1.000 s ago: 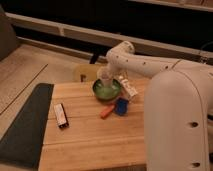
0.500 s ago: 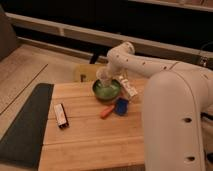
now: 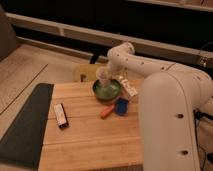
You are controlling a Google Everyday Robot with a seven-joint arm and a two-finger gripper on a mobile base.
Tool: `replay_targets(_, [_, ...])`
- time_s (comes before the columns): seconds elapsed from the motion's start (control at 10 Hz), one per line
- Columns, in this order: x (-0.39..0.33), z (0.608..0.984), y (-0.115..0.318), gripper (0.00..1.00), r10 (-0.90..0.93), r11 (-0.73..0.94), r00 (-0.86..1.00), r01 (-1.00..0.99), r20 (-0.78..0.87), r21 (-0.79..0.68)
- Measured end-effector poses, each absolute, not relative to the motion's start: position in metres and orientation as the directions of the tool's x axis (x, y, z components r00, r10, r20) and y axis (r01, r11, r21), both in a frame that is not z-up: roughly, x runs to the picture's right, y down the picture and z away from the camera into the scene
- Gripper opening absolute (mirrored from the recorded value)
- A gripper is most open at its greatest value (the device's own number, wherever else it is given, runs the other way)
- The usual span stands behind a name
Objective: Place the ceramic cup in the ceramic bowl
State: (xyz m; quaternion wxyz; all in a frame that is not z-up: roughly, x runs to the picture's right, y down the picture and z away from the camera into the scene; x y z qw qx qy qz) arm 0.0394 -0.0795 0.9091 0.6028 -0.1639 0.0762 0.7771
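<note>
The white robot arm (image 3: 150, 75) bends down over the far side of the wooden table (image 3: 95, 140), and its gripper (image 3: 103, 76) hangs at the back left edge of the ceramic bowl (image 3: 107, 90). The ceramic cup (image 3: 103, 76) sits upright right there, over the bowl's rim; whether it rests in the bowl I cannot tell. Just right of the bowl lies a white packet (image 3: 129, 88). In front of the bowl are 1 small blue object (image 3: 121, 106) and 1 orange item (image 3: 106, 111), touching. A black-and-white bar-shaped thing (image 3: 60, 115) lies well apart to the left. A dull yellow object (image 3: 84, 73) sits behind the bowl.
</note>
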Motion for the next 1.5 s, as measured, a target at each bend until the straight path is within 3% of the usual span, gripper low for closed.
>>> replay_targets(0.8, [0.022,0.928,-0.069,0.02,0.897,-0.268,-0.206,-0.957,-0.392,-0.11])
replay_targets(0.9, [0.021,0.929,-0.068,0.07,0.895,-0.271,-0.207,-0.956,-0.396,-0.111])
replay_targets(1.5, [0.024,0.92,-0.044,0.7,0.876,-0.285,-0.221,-0.954,-0.429,-0.089])
